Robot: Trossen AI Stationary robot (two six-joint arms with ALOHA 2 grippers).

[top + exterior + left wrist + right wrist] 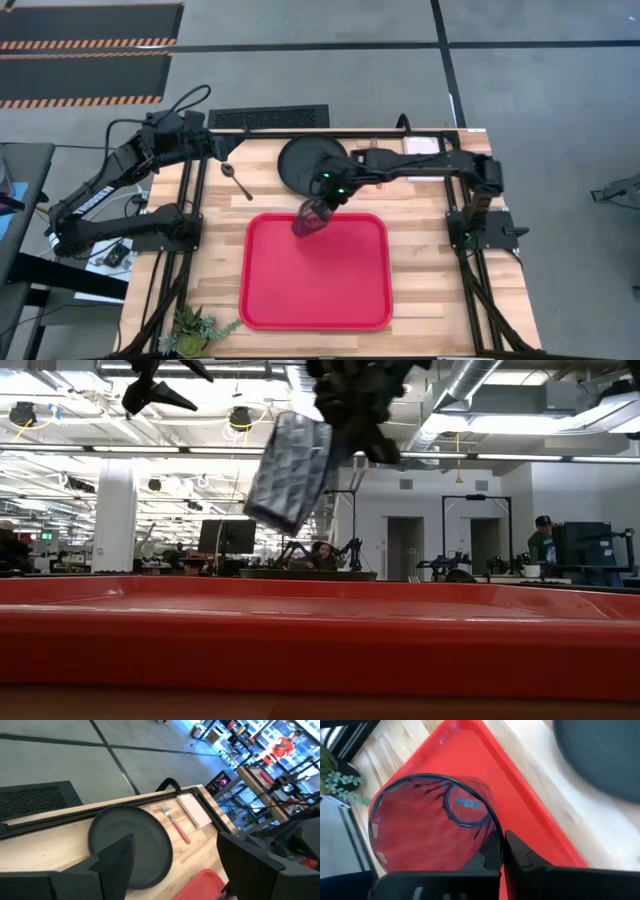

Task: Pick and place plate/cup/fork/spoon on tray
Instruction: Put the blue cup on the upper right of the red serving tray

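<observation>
Right gripper (318, 208) jaws pinch the cup (307, 218) above the tray (315, 300) (wooden desk (420, 210), open office behind); left gripper (175, 865) jaws gape empty at upper left.

The tray (315, 285) lies at the middle of the surface (420, 250), toward the front edge. Behind it, near the back edge, sits the plate (300, 165), with the spoon (238, 182) to its left. The fork (176, 822) rests just right of the plate, and a flat pad (194, 810) lies beyond the fork. The cup (310, 217) hangs tilted above the tray's back rim, held off the surface by the right gripper (322, 205), which reaches in across the plate; how high it hangs is hard to judge. A potted plant (192, 328) stands at the front left corner.
</observation>
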